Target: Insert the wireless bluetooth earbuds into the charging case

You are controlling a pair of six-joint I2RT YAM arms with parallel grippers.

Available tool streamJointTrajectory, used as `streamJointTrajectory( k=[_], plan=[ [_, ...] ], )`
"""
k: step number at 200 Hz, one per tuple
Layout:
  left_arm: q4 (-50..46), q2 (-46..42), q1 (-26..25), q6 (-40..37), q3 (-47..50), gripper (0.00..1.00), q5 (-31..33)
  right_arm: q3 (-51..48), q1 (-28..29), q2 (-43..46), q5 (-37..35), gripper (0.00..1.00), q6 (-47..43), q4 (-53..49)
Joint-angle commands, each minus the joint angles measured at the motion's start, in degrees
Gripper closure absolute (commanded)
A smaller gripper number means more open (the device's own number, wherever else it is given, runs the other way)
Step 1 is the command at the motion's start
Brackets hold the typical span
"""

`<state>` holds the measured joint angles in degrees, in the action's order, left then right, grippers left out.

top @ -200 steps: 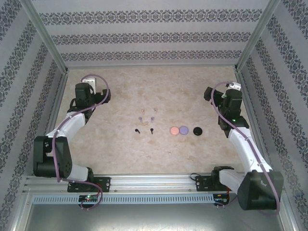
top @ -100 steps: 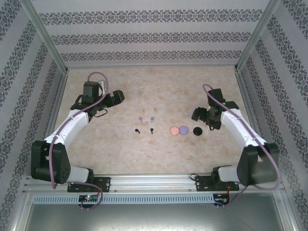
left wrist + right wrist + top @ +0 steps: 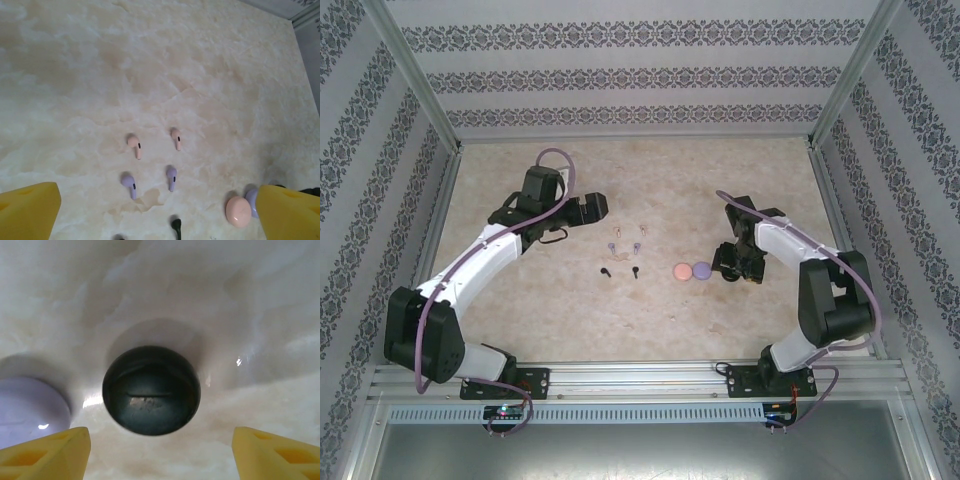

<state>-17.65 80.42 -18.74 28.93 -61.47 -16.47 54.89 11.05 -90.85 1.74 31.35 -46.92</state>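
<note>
**Hidden or cropped.** In the left wrist view the left tool (image 3: 157,200) shows as two yellow fingers (image 3: 27,210) cut off at the lower corners. They stand wide apart with nothing between them, so the tool is open. The left black earbud (image 3: 119,237) is a sliver at the bottom edge, and the right black earbud (image 3: 175,223) is cropped there. The purple case (image 3: 251,195) is half hidden behind the right-hand finger. From overhead, the right tool (image 3: 735,262) covers most of the black case (image 3: 151,390). In the right wrist view the purple case is cut by the left edge.

**Task items.** Six earbuds lie loose mid-surface on the marbled surface (image 3: 670,180), in three rows of two. None is in a case.
- The pink pair (image 3: 135,144) is farthest from the arm bases.
- The purple pair (image 3: 128,182) is next.
- The black pair is nearest the arm bases.

Each earbud has a rounded head and a short stem. The pink and purple ones carry a small dark mark.

To the right of the earbuds the cases lie in a row. The pink case (image 3: 681,270) and the purple case are just beside each other; whether they touch cannot be told. The black case comes after them. It is a glossy dark dome with a thin seam across it, and it looks closed.

**Tools.** From overhead the left tool sits left of and beyond the earbuds. The right tool's yellow fingers (image 3: 47,452) stand on either side of the black case, well clear of it. That tool is open and grips nothing.
</note>
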Motion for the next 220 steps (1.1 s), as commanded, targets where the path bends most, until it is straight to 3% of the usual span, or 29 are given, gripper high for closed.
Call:
streamJointTrajectory(
  k=[1, 166, 220],
  plan=[
    [-2.12, 1.40, -1.48, -1.65, -2.38, 0.00, 1.34, 2.00, 0.35, -2.15, -2.50, 0.25, -0.42, -0.68],
    [-3.97, 6.30, -5.95, -4.32, -7.43, 0.00, 3.99, 3.13, -0.73, -8.74, -2.27, 0.37, 0.00, 3.86],
    [-6.81, 7.42, -6.25, -0.39, -9.94, 0.01, 4.97, 1.28, -0.77, -7.11, -1.15, 0.56, 0.60, 5.16]
  ],
)
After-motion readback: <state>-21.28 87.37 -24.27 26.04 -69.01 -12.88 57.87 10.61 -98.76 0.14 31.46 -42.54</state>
